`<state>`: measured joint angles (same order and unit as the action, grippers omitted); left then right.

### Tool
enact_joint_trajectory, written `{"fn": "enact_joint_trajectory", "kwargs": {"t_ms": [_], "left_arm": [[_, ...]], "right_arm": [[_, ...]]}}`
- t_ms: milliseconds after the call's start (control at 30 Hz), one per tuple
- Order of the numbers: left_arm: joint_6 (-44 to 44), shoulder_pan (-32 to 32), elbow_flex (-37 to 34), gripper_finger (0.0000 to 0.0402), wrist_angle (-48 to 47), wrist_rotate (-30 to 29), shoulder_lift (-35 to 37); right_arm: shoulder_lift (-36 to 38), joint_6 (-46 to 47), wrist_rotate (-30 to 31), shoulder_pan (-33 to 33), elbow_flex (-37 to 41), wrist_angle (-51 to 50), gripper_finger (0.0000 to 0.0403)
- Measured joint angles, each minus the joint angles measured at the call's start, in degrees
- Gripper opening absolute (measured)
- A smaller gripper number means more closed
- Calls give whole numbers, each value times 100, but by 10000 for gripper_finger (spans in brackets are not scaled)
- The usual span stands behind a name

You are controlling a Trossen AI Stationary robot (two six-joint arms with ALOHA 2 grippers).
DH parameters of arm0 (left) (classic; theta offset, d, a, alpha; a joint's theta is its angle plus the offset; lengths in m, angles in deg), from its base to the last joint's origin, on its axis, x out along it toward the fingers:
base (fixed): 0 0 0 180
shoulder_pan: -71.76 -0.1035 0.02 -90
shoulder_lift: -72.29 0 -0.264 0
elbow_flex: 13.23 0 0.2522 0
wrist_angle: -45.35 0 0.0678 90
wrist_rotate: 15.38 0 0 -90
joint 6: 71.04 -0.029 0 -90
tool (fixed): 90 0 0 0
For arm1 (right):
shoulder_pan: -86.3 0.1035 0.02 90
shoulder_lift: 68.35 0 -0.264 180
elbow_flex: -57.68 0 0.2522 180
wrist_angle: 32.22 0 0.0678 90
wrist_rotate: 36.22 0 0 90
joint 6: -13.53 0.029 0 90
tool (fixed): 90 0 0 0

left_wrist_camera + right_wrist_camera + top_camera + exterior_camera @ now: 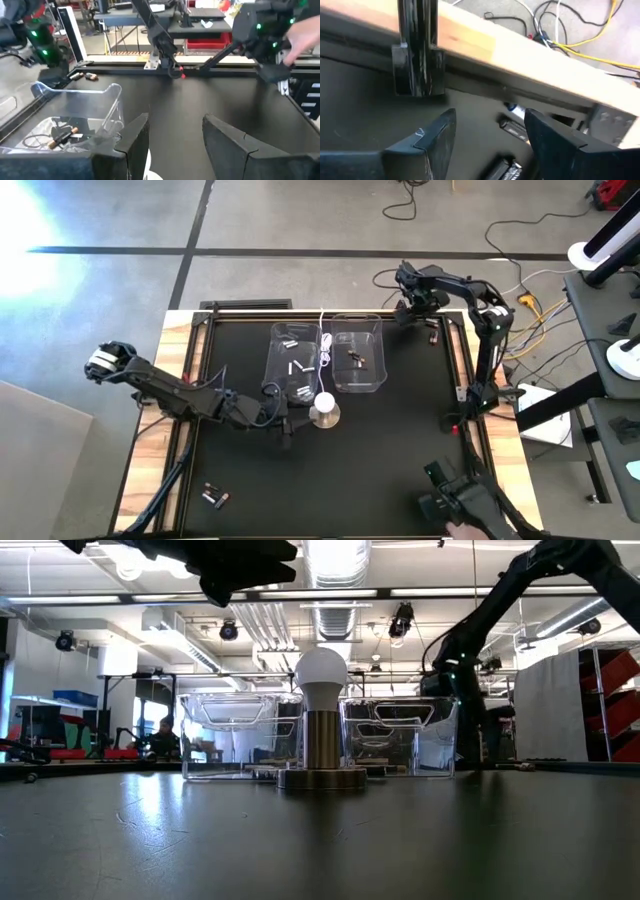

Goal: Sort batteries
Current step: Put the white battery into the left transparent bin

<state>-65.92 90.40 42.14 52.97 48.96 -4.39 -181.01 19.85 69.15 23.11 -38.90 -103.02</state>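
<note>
Reaching step: right gripper [487, 137] low at the bench's [380, 460] far right corner, fingers parted and grasping nothing, over 3 or so loose batteries [512, 125], seemingly dark; next, descend and pinch 1; left gripper [175, 145] released beside the 2 clear bins [358, 355].

Two dark jointed arms, green lights glowing, each ending in matte black wedge-shaped fingers [134, 142].

We note batteries [297, 367] lying flat, silvery-white cells in the left clear bin [272, 350], dark cells in the right clear bin [378, 350], two near the desk's [380, 450] front-left corner, more at its far-right corner
</note>
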Motion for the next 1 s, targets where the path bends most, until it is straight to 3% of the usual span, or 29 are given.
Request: {"fn": "enact_joint_trajectory", "kwargs": {"t_ms": [333, 1000], "left_arm": [[-48, 10, -2, 162, -60, -279, 137], [38, 13, -15, 162, -219, -497, 156]], "right_arm": [[-735, -656, -181, -86, -767, -1500, 224], [-976, -1514, 309, -193, -1019, -1590, 219]]}}
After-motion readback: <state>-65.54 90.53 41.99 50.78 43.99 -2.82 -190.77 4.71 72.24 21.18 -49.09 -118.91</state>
